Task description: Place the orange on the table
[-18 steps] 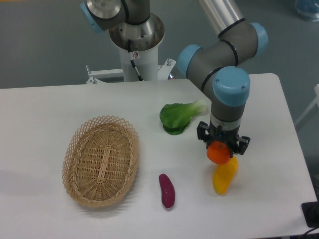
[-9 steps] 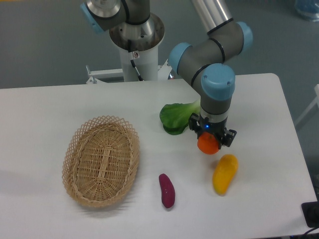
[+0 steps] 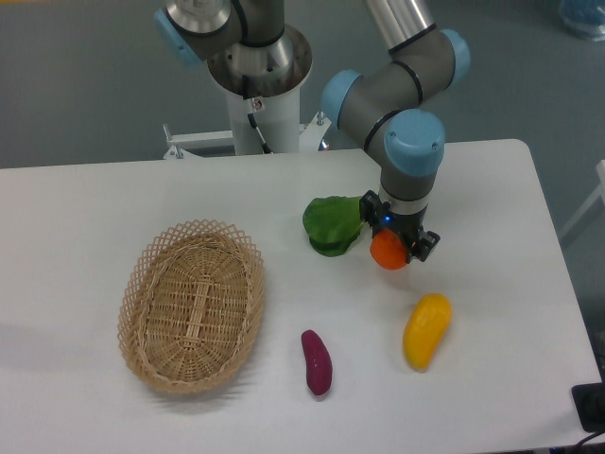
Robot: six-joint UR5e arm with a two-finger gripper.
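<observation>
Fingers [image 3: 376,216] clamped on the orange [image 3: 388,252], one black finger on each side of it, fruit filling the gap between them. Gripper [image 3: 389,248] points straight down from the blue-capped wrist joint. Orange sits over the white surface [image 3: 85,218], right of centre, just right of the green leafy vegetable [image 3: 332,224]; whether it touches the surface or hangs a little above cannot be told from this view. Vegetable's right end partly hidden behind the gripper.

Yellow-orange elongated fruit [image 3: 426,329] lies below and slightly right of the orange, apart from it, flat on the surface. Purple elongated vegetable [image 3: 317,361] lies near the front edge, left of the yellow fruit, well apart from the gripper. Woven wicker oval basket [image 3: 191,305] on the left half of the surface, nothing visible inside it, well apart from the orange.

Arm [image 3: 397,85] comes down from the top right of frame, grey links with blue joint caps. Robot base pedestal [image 3: 258,80] stands behind the far edge of the surface.
</observation>
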